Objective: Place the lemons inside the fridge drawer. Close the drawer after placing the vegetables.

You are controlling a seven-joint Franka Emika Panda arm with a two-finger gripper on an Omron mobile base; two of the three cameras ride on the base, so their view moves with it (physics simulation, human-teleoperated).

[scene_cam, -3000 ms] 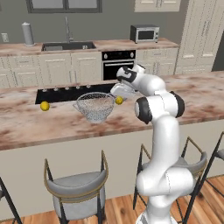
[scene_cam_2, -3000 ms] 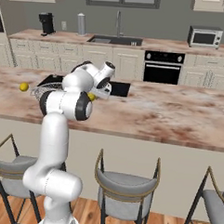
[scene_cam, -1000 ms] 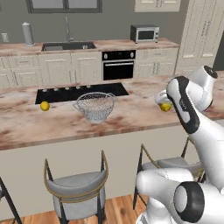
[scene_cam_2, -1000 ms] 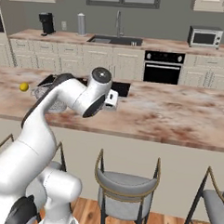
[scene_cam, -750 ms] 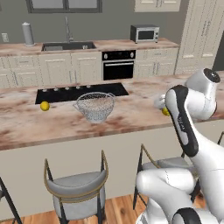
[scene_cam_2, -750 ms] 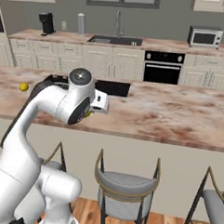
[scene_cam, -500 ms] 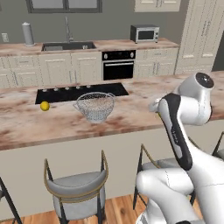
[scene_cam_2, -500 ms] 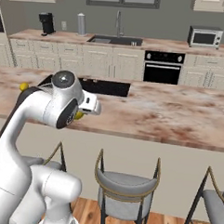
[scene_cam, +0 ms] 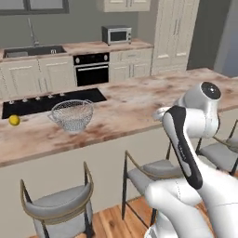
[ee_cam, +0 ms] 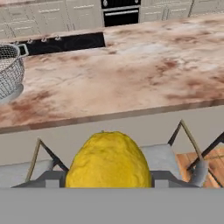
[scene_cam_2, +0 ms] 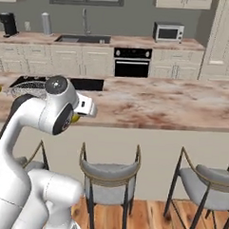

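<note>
Swung back off the counter (scene_cam: 125, 107), gripper (ee_cam: 109, 181) clamps 1 lemon (ee_cam: 108, 161) above stools (scene_cam_2: 107, 175); 2nd lemon (scene_cam: 14, 120) lies on counter left of wire-mesh bowl (scene_cam: 72, 115), beside cooktop (scene_cam: 51, 101).

The white arm is folded at the counter's near edge, its round dark-capped joint high and the forearm angled down. In the right base view the gripper (scene_cam_2: 78, 115) sits just off that edge, above the stools. Its fingers (ee_cam: 52, 176) are clamped on a lemon (ee_cam: 108, 161) between them.
</note>
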